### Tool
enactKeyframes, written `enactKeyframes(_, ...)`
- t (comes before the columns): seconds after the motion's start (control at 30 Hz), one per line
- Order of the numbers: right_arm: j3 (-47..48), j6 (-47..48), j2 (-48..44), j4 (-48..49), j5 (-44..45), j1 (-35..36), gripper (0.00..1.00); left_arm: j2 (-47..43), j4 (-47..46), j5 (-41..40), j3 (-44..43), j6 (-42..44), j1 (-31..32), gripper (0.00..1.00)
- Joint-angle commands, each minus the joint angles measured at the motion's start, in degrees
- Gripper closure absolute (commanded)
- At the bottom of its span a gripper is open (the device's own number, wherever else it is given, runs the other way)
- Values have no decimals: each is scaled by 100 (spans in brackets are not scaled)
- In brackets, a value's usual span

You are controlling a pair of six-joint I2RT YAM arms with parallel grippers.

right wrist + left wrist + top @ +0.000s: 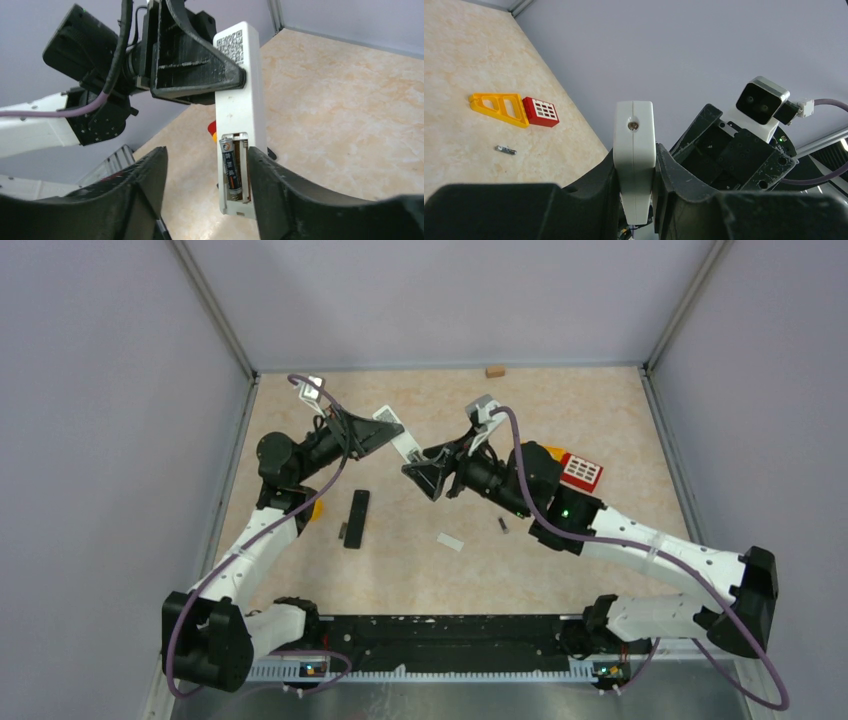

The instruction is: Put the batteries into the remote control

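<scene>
A battery (232, 170) is sitting in the open bay at the lower end of the white remote (239, 100), lying lengthwise with its label facing out. The white remote is hanging in the air above the table (560, 400), with its bay end pointing toward the right arm. The left gripper (636, 170) is clamping it by the front and back faces nearer the other end, with a finger pressing on each side. The right gripper (206, 165) is standing with its jaws spread, one finger on either side of the bay end. One finger is lying just beside the remote's edge and the other is well apart from it, so it is gripping nothing. A loose battery (503, 525) is lying on the table just beside the right arm, near a flat white cover (450, 542). A black remote (356, 517) is lying flat further left. A red and yellow toy (578, 471) is sitting behind the right arm.
</scene>
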State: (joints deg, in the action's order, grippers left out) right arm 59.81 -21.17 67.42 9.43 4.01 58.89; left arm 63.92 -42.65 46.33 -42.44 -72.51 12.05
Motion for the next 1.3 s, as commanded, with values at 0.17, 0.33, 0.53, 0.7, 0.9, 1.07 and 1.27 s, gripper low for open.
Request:
enactKeyframes(0.17,85,-741,-671,-24,383,-238,11,-104,-8,-85,-145,272,16,100)
enactKeyframes(0.33,164,-2086,-596,-896,364,-885,3,-224,46,-321,-88,454,16,100)
enactKeyframes(0.53,-939,-4227,-380,894,-1213,-1294,3,-345,47,-580,-75,479,16,100)
enactKeyframes(0.7,-1170,-5116,106,2406,-1871,-1299,3,-340,-350,-720,121,226,16,100)
enactKeyframes(0.9,-1096,-5222,351,2677,-1850,-1299,3,-282,-533,-744,211,81,16,100)
enactKeyframes(1.07,-868,-5274,682,2517,-2027,-1296,4,-249,-545,-693,193,63,16,100)
enactKeyframes(1.27,-685,-5510,1011,2876,-2311,-1299,11,-258,-537,-602,190,132,16,100)
